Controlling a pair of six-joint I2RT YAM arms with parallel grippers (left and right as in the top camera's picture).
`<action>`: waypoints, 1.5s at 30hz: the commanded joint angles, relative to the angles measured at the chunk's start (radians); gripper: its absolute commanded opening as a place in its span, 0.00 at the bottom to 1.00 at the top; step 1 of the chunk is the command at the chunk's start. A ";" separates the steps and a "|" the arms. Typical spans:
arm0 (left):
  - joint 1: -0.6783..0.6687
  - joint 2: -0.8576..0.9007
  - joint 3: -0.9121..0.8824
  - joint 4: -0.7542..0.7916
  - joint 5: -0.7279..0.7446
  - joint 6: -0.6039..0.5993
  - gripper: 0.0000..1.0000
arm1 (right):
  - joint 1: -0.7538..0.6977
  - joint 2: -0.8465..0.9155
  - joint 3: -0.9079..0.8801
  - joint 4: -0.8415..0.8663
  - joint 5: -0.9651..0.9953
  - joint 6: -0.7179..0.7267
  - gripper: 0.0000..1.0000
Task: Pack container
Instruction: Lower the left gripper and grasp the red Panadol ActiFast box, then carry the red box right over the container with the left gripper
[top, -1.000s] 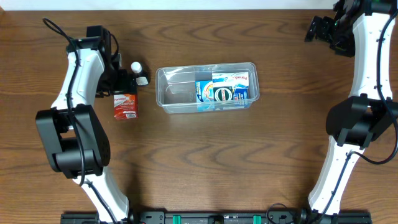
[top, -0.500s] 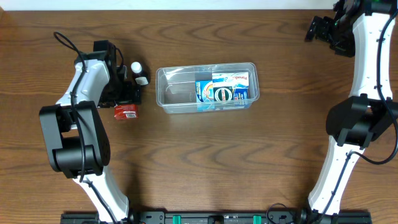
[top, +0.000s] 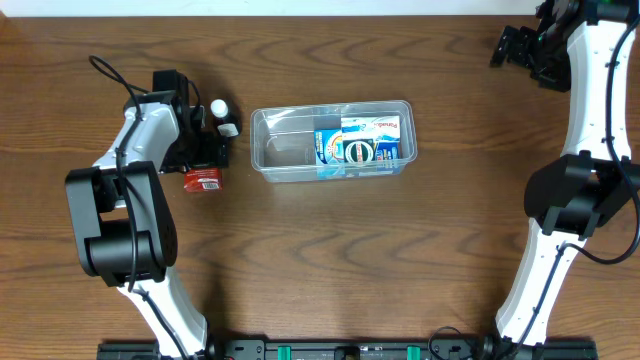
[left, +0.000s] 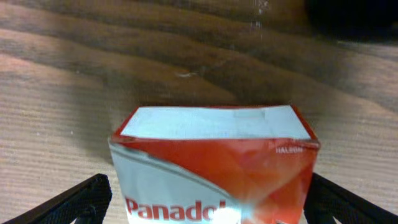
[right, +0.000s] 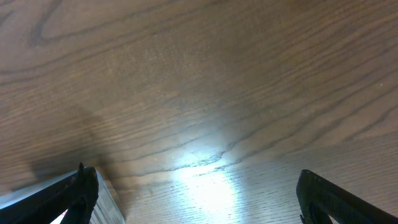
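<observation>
The clear plastic container (top: 283, 153) sits at the table's middle back. Blue printed packages (top: 362, 140) fill its right half; its left half is bare. A red and white Panadol box (top: 202, 180) lies left of the container. My left gripper (top: 206, 157) is low over the box and open. In the left wrist view the box (left: 211, 143) fills the gap between the fingers (left: 211, 205), one finger on each side. My right gripper (top: 517, 46) is open and empty at the far right back, over bare wood (right: 196, 199).
A small dark bottle with a white cap (top: 222, 116) stands just behind my left gripper, between it and the container's left end. The left arm's dark wrist housing covers part of the red box from above.
My left gripper has moved toward the front and down over the red box, which now shows only partly beneath it. The right arm and the container have not moved.
</observation>
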 joint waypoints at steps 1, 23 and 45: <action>0.002 0.008 -0.023 0.003 0.007 -0.002 0.98 | 0.001 -0.005 0.017 0.000 -0.007 -0.009 0.99; 0.002 -0.124 0.129 -0.168 -0.098 -0.065 0.58 | 0.001 -0.005 0.017 0.000 -0.007 -0.009 0.99; -0.282 -0.435 0.140 -0.085 0.016 -0.463 0.58 | 0.001 -0.005 0.017 0.000 -0.007 -0.009 0.99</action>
